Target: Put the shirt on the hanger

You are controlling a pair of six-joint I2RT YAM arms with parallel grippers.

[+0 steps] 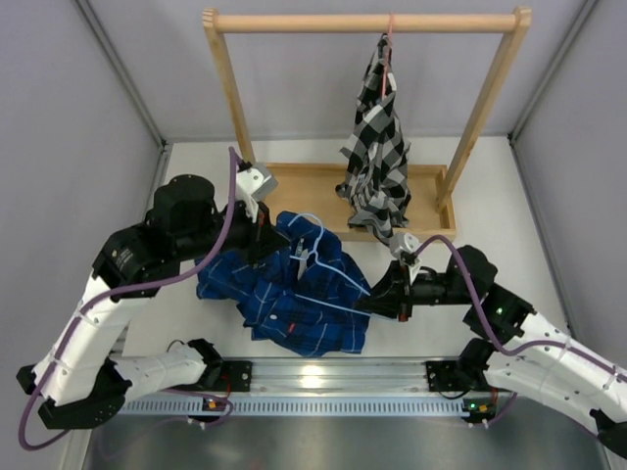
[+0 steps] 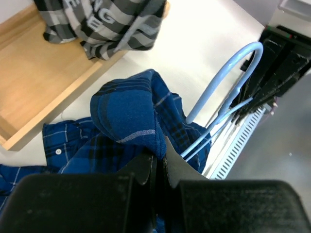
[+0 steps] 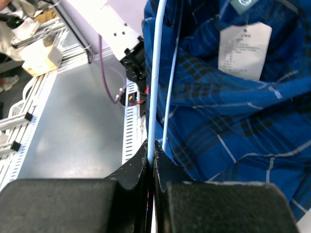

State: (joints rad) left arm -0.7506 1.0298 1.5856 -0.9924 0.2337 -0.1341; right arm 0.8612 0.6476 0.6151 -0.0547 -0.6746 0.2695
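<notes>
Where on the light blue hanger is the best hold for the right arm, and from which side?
Grip the right-hand tip, where its two thin wires converge, approaching low from the right. The hanger is held up with that tip pointing right, at the shirt's edge, so the wires run straight into the jaws. The right claw is shut there now.

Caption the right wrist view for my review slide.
Right tool shut on the light blue hanger, dark blue plaid shirt bunched beside it.
</notes>
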